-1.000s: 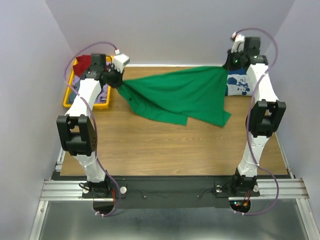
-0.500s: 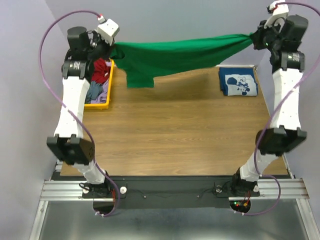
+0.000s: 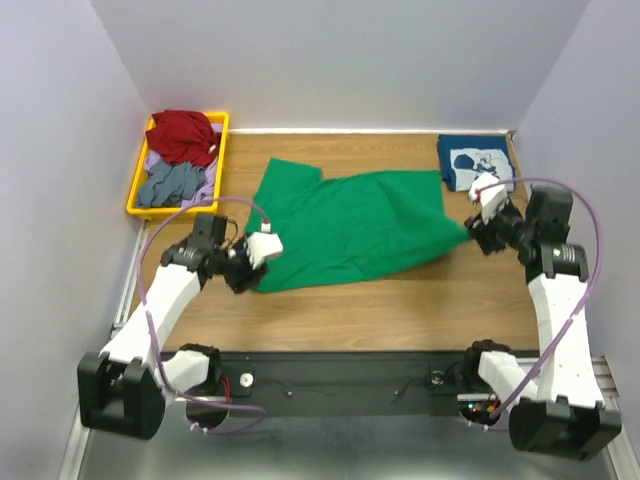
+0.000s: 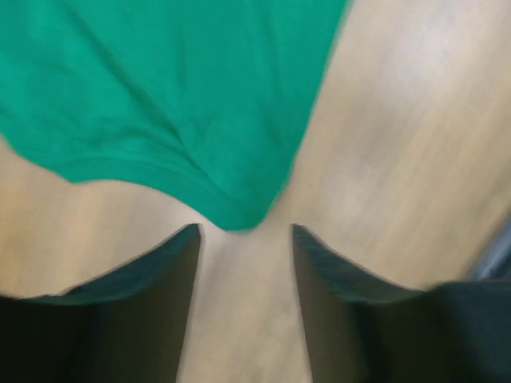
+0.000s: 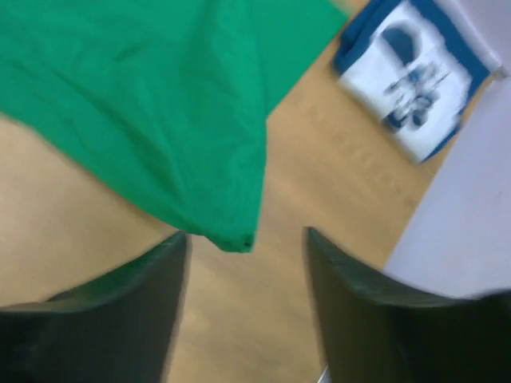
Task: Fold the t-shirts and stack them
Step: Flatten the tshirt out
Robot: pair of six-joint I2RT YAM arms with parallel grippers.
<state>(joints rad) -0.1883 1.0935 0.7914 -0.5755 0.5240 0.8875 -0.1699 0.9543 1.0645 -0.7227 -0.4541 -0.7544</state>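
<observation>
The bright green t-shirt lies spread on the wooden table. Its near-left corner rests just ahead of my left gripper, whose jaws stand open with bare wood between them. In the top view that left gripper is at the shirt's near-left edge. My right gripper is open too, and the shirt's right corner lies free just in front of it. From above the right gripper sits by that corner. The folded navy t-shirt with its white print lies at the far right.
A yellow bin at the far left holds red and grey clothes. Walls close in the left, back and right sides. The navy shirt lies close to the right wall.
Both arms came down from holding the green shirt stretched high at the back to low positions nearer the front. Both grippers opened and let the shirt go, and it now lies spread on the table.
</observation>
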